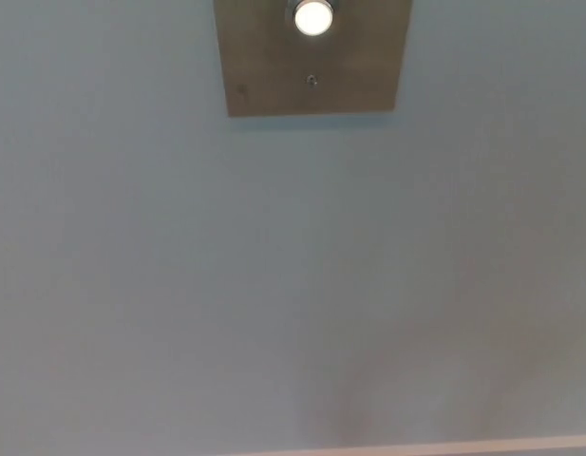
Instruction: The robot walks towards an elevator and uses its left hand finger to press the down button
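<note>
A pale blue-grey wall [160,285] fills the view, with a thin light strip [463,445] along its bottom edge and a faint shadow [368,389] low on the right. A metal panel [264,66] sits at top centre, cut off by the frame. On it the round button [312,16] glows white, above a small screw [311,81]. Neither the left hand nor the right hand shows, so their grip cannot be told.

Looks like I'm parked at an elevator landing in some office or public building. All I get is a plain pale blue-grey wall [179,285] with a brushed metal call panel [274,76], a round lit button [312,16] glowing white, plus a small screw [311,81] underneath.
</note>
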Motion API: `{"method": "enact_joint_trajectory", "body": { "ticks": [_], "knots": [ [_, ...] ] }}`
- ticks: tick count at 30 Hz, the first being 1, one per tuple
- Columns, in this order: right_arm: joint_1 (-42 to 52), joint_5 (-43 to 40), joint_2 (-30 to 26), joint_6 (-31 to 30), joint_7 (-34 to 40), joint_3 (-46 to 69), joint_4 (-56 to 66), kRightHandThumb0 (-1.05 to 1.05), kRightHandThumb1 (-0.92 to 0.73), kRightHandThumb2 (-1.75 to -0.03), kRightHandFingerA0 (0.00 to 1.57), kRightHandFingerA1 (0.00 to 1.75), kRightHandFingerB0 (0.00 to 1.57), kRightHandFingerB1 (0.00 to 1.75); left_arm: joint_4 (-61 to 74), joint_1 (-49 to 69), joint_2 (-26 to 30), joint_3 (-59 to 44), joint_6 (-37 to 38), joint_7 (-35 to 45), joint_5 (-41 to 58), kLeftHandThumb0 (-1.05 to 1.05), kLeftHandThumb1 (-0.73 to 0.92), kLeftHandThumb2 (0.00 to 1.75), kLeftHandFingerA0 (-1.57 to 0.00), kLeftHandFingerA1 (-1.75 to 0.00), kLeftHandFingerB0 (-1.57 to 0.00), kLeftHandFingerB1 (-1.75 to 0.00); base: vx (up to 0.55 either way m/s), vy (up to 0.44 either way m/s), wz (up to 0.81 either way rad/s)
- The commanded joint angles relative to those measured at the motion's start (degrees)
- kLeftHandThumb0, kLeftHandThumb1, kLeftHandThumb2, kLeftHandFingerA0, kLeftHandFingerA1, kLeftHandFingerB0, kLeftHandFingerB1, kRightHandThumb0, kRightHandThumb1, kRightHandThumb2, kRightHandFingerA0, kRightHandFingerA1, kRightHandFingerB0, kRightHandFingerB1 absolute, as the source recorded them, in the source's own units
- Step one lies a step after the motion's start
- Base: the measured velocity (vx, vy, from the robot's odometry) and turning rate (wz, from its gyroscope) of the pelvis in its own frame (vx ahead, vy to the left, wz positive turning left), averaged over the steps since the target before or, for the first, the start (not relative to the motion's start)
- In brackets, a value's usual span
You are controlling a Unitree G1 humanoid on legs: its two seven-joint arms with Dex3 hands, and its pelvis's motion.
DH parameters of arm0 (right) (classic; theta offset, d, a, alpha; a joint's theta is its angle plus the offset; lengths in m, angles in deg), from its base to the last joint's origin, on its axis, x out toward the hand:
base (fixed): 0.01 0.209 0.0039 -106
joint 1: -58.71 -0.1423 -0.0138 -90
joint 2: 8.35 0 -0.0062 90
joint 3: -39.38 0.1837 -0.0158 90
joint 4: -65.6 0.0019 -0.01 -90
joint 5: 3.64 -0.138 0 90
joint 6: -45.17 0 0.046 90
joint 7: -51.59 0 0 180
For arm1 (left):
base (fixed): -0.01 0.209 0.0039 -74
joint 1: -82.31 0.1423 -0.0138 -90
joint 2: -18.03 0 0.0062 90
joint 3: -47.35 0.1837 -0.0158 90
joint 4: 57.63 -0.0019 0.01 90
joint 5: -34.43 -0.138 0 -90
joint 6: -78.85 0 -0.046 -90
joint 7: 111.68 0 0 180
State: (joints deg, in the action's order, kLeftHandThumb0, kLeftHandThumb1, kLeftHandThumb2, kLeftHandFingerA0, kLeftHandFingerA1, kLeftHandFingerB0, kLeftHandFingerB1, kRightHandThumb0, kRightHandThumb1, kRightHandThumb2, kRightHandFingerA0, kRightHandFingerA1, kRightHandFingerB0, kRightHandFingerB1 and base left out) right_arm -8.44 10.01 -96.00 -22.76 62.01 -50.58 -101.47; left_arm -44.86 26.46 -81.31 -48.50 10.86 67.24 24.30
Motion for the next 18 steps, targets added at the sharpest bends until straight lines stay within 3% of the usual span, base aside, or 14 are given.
{"method": "enact_joint_trajectory", "body": {
  "ticks": [1,18],
  "knots": [
    [0.31,0.02,-0.16,-0.08,1.00,-0.07,-0.03,-0.54,-0.50,-0.56,0.42,0.48,0.46,0.35,0.22,-0.22,0.53,-1.19,-2.63,-0.31,1.87,-0.50,0.75,0.62,-0.56,-0.51,-0.53,-0.44,0.00,0.000,0.00],
    [0.42,-0.18,-0.06,0.07,0.33,0.24,-0.14,-0.54,-0.52,-0.56,0.46,0.48,0.46,0.35,0.28,-0.07,1.30,0.42,-2.49,-0.87,0.90,-0.50,0.75,0.62,-0.56,-0.51,-0.53,-0.44,0.00,0.000,0.00]
  ]
}}
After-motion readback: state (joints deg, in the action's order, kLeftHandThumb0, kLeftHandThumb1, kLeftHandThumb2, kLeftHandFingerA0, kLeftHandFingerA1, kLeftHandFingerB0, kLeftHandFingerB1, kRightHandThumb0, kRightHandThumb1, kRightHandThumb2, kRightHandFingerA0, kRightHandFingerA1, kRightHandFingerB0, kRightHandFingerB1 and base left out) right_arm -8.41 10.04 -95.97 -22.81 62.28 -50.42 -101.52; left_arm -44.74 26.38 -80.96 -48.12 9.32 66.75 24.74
